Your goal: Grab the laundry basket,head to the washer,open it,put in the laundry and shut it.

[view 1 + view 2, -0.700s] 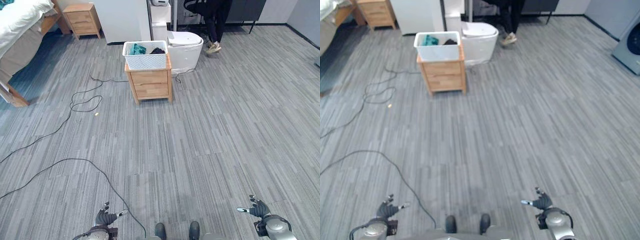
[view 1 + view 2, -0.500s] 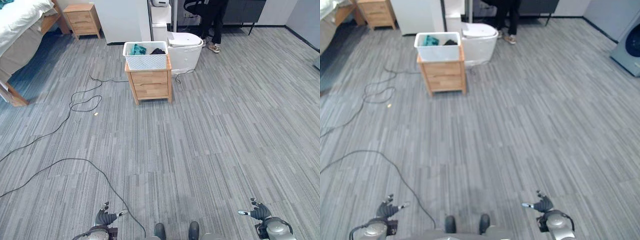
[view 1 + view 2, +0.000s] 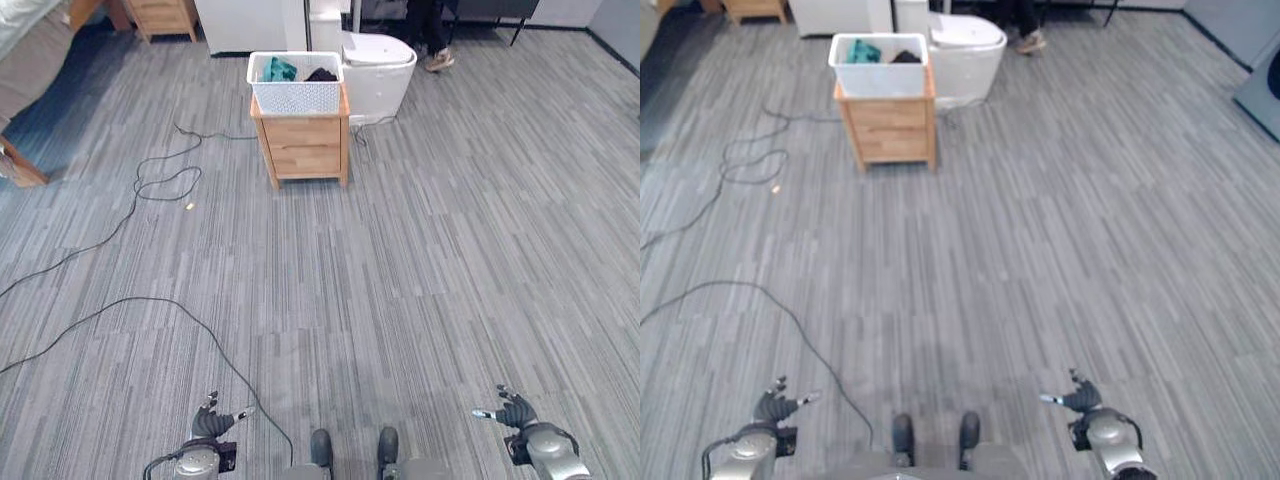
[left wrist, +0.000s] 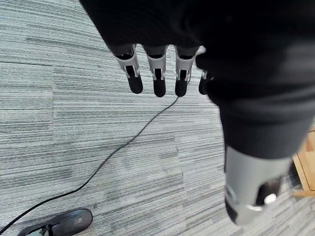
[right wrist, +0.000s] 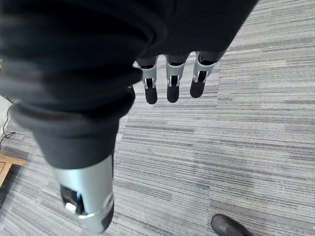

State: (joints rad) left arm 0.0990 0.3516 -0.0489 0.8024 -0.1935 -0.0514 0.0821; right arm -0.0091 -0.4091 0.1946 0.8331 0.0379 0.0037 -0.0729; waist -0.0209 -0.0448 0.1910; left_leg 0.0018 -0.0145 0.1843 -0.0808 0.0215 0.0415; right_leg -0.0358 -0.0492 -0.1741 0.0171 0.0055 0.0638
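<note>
**Basket on the nightstand, both hands empty**

The white laundry basket (image 3: 295,83) sits on top of a small wooden nightstand (image 3: 302,147), covering most of its top, with teal and dark clothes (image 3: 279,70) inside. A white rounded appliance (image 3: 378,72) stands just beside the nightstand. The left hand (image 3: 209,424) and right hand (image 3: 516,411) hang low over the grey carpet floor (image 3: 420,260), well apart from the basket, fingers (image 4: 156,73) straight and spread, holding nothing.
</note>
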